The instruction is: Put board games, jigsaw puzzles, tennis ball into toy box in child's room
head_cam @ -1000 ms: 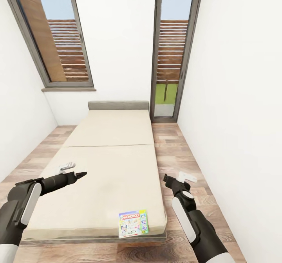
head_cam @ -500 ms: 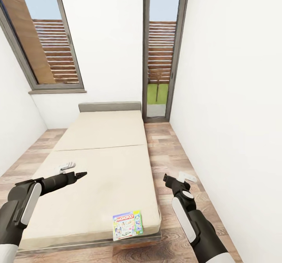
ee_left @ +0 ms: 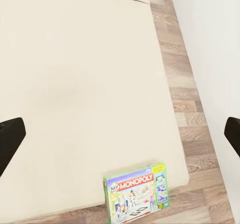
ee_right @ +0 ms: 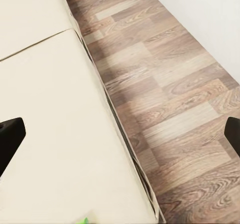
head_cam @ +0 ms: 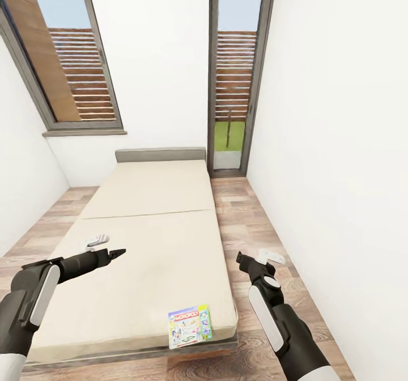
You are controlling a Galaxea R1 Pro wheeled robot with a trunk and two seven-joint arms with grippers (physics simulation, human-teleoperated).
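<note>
monopoly box (head_cam: 190,326) lying flat at the near corner of the bed (head_cam: 153,199), both grippers empty.
left gripper (head_cam: 116,253) over the mattress and right gripper (head_cam: 242,259) over the floor (head_cam: 255,216) hang with fingers spread wide, grasping nothing. the box is probably light, stiff cardboard with a smooth face; likely best pinched across the edge at the mattress rim. no container is in sight.

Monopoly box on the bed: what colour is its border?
Green on the Monopoly box, with a red title banner; clearest in the left wrist view.
</note>
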